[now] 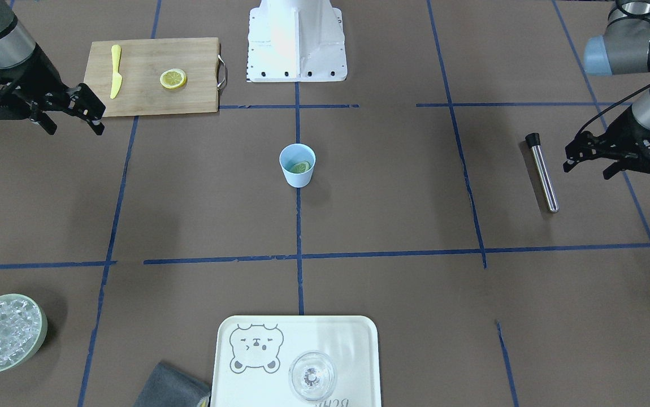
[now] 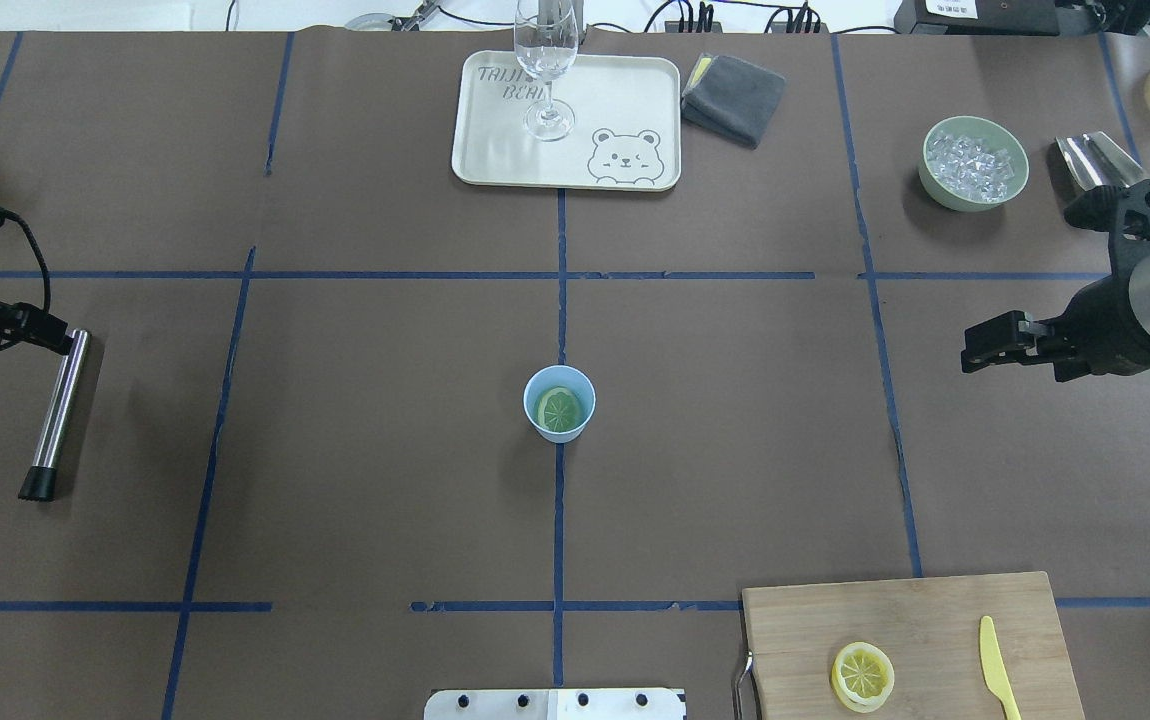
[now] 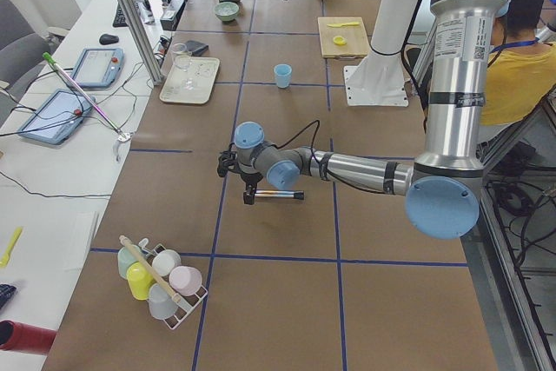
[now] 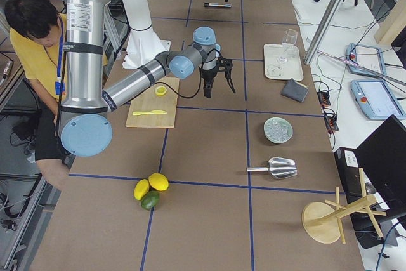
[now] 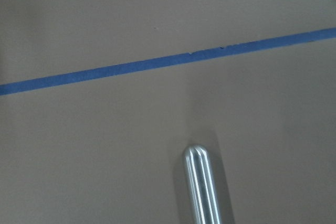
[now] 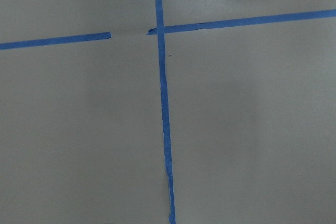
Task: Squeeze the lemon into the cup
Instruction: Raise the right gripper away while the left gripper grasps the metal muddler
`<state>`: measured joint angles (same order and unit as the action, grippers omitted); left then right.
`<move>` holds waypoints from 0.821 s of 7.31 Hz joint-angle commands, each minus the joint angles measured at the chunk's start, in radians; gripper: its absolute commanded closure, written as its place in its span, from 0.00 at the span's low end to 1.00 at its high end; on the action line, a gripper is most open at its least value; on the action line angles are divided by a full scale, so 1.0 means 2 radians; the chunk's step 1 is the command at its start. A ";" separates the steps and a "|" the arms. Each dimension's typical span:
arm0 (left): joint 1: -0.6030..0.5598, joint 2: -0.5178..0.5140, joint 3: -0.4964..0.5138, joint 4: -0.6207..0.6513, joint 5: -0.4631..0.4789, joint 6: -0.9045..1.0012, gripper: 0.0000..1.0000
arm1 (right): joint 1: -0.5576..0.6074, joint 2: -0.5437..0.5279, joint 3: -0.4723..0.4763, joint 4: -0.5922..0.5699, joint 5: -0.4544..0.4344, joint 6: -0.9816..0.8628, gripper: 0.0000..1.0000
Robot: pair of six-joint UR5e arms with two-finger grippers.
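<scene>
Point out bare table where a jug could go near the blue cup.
The table is bare all round the cup: widest toward the tray and toward the steel rod. Crowded: the far edge with tray, cloth and ice bowl; the corner with the cutting board.

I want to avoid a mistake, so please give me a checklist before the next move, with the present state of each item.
1. Cup upright, standing free: ok.
2. Lemon slice lying inside the cup: ok.
3. Spare lemon slice flat on the cutting board, apart from the yellow knife: ok.
4. Right claw open and empty: ok.
5. Left claw open, apart from the steel rod: ok.
6. Juice in the cup: cannot tell.
</scene>
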<state>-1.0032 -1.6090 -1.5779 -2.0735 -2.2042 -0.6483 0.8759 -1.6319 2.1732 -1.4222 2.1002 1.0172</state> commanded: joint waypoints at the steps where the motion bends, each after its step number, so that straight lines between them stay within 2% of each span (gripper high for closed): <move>1: 0.016 -0.015 0.025 0.001 -0.001 -0.021 0.15 | 0.001 -0.001 -0.001 0.001 0.001 -0.002 0.00; 2: 0.017 -0.015 0.026 0.002 -0.001 -0.021 0.16 | 0.001 -0.001 -0.001 0.001 0.001 -0.002 0.00; 4: 0.018 -0.014 0.027 0.002 -0.001 -0.021 0.26 | 0.000 -0.001 -0.001 0.001 0.001 -0.001 0.00; 6: 0.019 -0.015 0.027 0.002 0.000 -0.021 0.29 | 0.000 -0.001 -0.001 0.001 0.003 -0.001 0.00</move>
<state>-0.9659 -1.6372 -1.5241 -2.0694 -2.2049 -0.6902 0.8762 -1.6337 2.1719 -1.4205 2.1039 1.0152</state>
